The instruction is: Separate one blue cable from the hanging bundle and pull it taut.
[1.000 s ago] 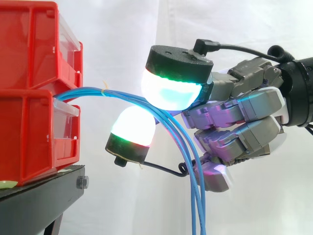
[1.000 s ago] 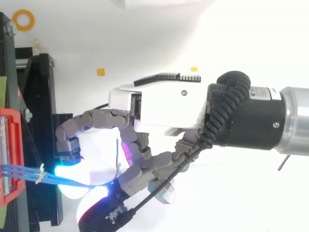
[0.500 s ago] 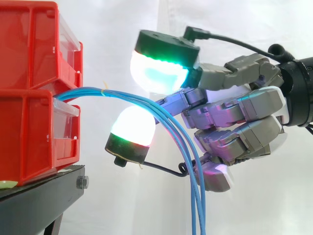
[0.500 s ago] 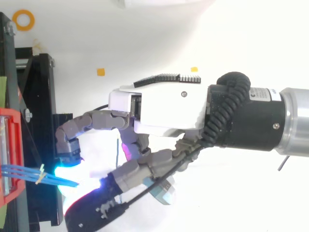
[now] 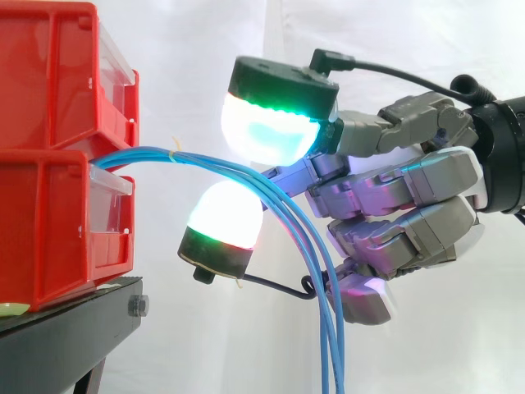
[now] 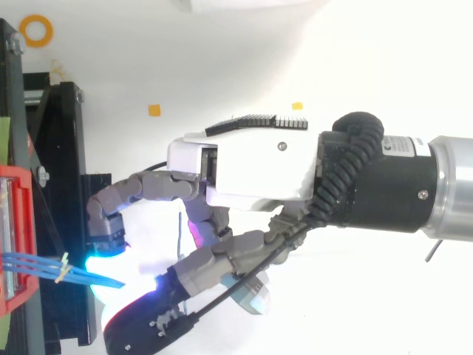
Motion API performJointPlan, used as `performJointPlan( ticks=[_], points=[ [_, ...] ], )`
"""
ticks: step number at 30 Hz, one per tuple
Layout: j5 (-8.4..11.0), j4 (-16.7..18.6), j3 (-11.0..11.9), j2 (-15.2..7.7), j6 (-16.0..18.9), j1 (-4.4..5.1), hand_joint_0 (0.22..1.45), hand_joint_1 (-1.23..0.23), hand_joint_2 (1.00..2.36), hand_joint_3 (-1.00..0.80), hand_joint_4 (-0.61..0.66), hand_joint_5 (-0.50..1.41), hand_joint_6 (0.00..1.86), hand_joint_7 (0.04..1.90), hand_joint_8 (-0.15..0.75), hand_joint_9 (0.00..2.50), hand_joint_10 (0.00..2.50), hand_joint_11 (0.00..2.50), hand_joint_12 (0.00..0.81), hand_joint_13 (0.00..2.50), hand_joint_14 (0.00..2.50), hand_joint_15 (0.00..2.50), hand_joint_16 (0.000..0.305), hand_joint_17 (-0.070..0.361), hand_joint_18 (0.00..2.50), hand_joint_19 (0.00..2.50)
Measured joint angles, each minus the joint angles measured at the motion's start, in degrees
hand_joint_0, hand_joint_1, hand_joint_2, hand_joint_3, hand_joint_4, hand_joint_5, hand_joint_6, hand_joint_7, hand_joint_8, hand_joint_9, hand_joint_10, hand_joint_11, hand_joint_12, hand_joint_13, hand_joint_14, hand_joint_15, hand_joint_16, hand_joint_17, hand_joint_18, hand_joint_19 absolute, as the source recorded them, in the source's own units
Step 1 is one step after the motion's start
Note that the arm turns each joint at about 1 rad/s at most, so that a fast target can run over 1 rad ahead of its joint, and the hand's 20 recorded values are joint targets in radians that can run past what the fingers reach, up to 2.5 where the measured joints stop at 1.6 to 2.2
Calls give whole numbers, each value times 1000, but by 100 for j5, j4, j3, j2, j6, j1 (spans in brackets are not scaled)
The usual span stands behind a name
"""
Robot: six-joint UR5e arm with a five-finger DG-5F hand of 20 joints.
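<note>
Several thin blue cables (image 5: 205, 162), tied by a small pale band, leave the red bins (image 5: 57, 156) and arc right, then drop out of the view's bottom (image 5: 332, 361). They show as a short blue stretch (image 6: 44, 268) from above. My hand (image 5: 394, 205) comes in from the right with its fingers curled about the bundle. One glowing pad (image 5: 275, 131) hovers just above the cables and another pad (image 5: 223, 220) sits just below them. The cables run between these two pads and down across the curled fingers. No single cable stands apart from the rest.
Two red bins with clear fronts are stacked on a black stand (image 5: 74, 328) at the left. From above, the stand's black frame (image 6: 63, 185) runs along the left edge. A white curtain hangs behind. Small orange marks (image 6: 154, 110) lie on the white floor.
The upper glowing pad rose off the cables and shifted left, then came back slightly right and down. The lower pad and the cables have hardly moved.
</note>
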Motion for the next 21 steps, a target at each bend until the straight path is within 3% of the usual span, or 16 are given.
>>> performJointPlan(
  ticks=[9, 21],
  points=[
    [0, -4, 0, 0, 0, 0, 713, -698, 1015, -285, 158, 141, 504, 1260, 160, 2140, 24, 535, 353, 1809, 24, 1169, 46, 104, 1229, 891],
    [0, -4, 0, 0, 0, 16, 722, -743, 1015, -167, 129, 144, 505, 1254, 227, 2150, 23, 559, 363, 1844, 23, 1169, 49, 109, 1268, 867]
  ],
)
